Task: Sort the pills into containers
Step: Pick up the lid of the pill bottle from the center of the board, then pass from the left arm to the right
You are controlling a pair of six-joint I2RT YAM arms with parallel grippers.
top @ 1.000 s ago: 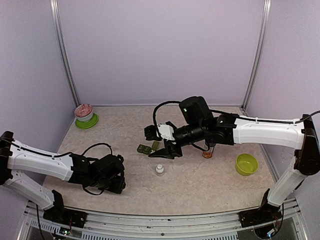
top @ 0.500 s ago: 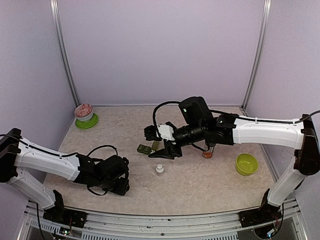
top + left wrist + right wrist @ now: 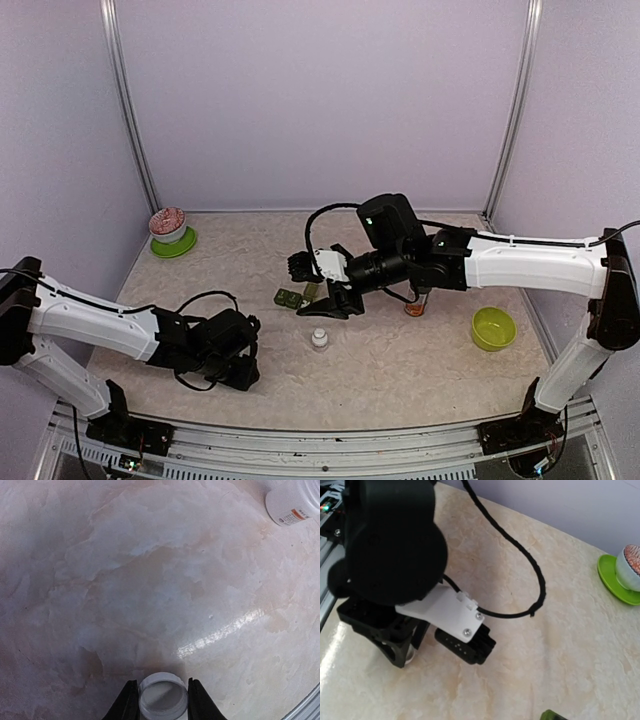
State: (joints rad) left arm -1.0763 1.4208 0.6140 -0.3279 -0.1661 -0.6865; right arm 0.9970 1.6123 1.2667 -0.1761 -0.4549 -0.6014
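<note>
The containers [image 3: 296, 296], a dark green strip, lie mid-table; one corner [image 3: 553, 715] shows in the right wrist view. No loose pills can be made out. My right gripper [image 3: 332, 305] hangs just right of the strip, its jaws too dark to read. A small white bottle [image 3: 319, 340] stands in front of it, and also shows as the white bottle [image 3: 295, 500] in the left wrist view. My left gripper [image 3: 248, 378] is low at the front left. In its wrist view my left gripper [image 3: 162, 682] is shut on a round white cap [image 3: 162, 700], with a finger touching each side.
An orange vial [image 3: 415, 307] stands right of the right gripper. A lime-green bowl [image 3: 493, 328] sits at the right. A white cup on a green saucer [image 3: 172, 232] stands at the back left. The table's metal front rail [image 3: 305, 707] lies close to the left gripper.
The left arm slid a little right and forward, then its fingers closed in on the white cap. The right arm has stayed still.
</note>
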